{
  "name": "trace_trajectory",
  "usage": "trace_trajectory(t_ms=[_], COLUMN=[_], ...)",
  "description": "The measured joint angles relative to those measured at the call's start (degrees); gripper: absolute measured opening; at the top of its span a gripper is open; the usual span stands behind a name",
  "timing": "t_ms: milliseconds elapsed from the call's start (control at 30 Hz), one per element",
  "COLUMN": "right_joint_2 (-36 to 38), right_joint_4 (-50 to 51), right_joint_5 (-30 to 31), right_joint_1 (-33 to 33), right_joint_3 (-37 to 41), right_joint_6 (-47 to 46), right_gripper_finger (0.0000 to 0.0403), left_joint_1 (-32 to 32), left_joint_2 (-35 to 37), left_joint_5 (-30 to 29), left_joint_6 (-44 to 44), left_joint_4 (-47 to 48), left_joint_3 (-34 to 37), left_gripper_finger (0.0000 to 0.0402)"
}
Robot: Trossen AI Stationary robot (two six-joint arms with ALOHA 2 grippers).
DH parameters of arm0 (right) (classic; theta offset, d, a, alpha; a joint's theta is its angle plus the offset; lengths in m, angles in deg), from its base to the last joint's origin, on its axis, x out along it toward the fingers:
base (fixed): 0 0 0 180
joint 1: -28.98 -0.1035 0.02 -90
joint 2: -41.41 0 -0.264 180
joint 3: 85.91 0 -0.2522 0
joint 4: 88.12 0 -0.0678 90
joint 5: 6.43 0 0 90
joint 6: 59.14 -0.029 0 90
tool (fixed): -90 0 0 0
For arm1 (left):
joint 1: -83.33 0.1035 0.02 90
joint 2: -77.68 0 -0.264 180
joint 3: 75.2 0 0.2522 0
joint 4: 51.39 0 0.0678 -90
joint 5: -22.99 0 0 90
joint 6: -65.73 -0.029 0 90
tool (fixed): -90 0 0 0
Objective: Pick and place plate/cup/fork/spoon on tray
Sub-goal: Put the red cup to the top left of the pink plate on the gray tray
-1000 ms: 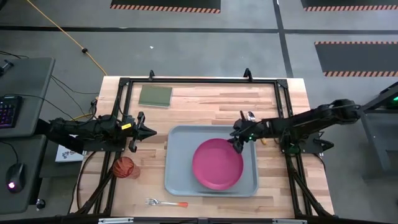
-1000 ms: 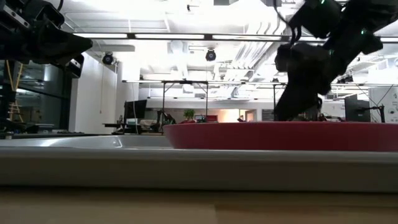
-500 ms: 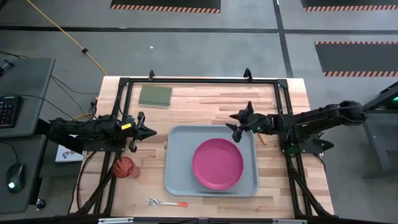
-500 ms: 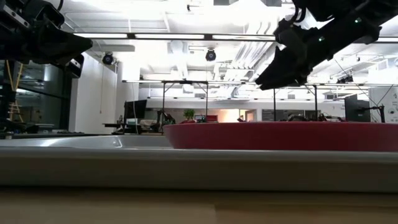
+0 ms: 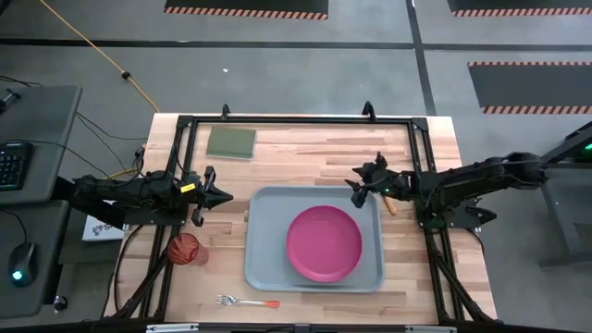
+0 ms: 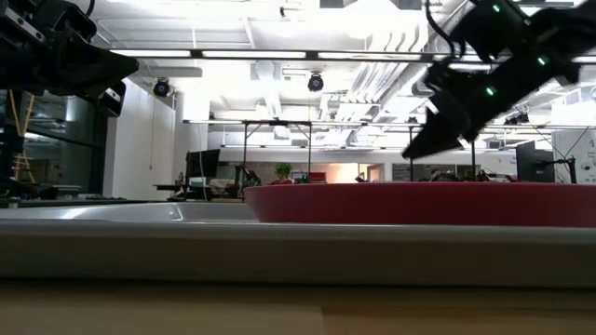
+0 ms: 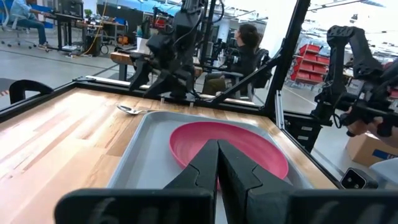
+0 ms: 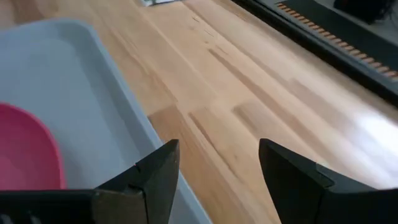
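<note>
The magenta plate (image 5: 324, 243) lies flat in the grey-blue tray (image 5: 268, 213), toward its right half. My right gripper (image 5: 359, 183) hangs open above the tray's far right corner, with nothing between its fingers (image 8: 214, 168). Just right of that corner the spoon (image 7: 129, 109) lies on the wood, its orange handle (image 5: 389, 206) showing under my right arm. The orange cup (image 5: 185, 248) stands left of the tray, and the fork (image 5: 248, 302) lies at the near edge. My left gripper (image 5: 227, 196) waits shut, level, left of the tray.
A green square pad (image 5: 230, 141) lies at the far left of the table. A black frame rail (image 5: 296, 120) runs round the tabletop. Bare wood (image 5: 314, 157) lies between the tray and the far rail. People sit at desks beyond the table.
My right gripper has risen from the plate's far right rim and drawn back toward the table's far right, tipping from steeply down to a shallower slant. The plate has stayed in the tray.
</note>
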Motion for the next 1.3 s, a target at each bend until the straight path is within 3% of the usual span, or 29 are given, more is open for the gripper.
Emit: trace_trajectory(t_ms=[300,567,800,967,1133,1300], right_joint_2=[11.2,12.48,12.48,12.48,12.48,12.46], right_joint_4=[-23.0,-34.14,-34.67,-34.67,-34.56,-33.7], right_joint_5=[-6.5,-8.14,-8.11,-8.09,-8.07,-8.04], right_joint_1=[-0.57,-0.55,-0.42,-0.42,-0.42,-0.42], right_joint_3=[8.38,8.51,8.51,8.51,8.51,8.51], right_joint_6=[4.15,12.45,13.34,13.38,13.46,13.48], right_gripper_finger=[0.0213,0.0213,0.0213,0.0213,0.0213,0.0213], left_joint_1=[0.0,-0.02,0.02,0.0,0.0,-0.15], left_joint_2=[-0.01,-0.01,-0.01,-1.47,-8.01,-18.41], left_joint_5=[0.0,-0.15,-10.49,-9.3,-9.26,-5.59], left_joint_6=[0.01,0.35,-0.21,-2.59,-3.97,-5.48], left_joint_4=[-2.16,-2.58,-7.02,-9.89,-9.0,1.9], left_joint_3=[0.0,0.0,0.0,-2.79,-8.56,-20.5], left_gripper_finger=[0.0,0.0,0.0007,0.0055,0.0138,0.0222])
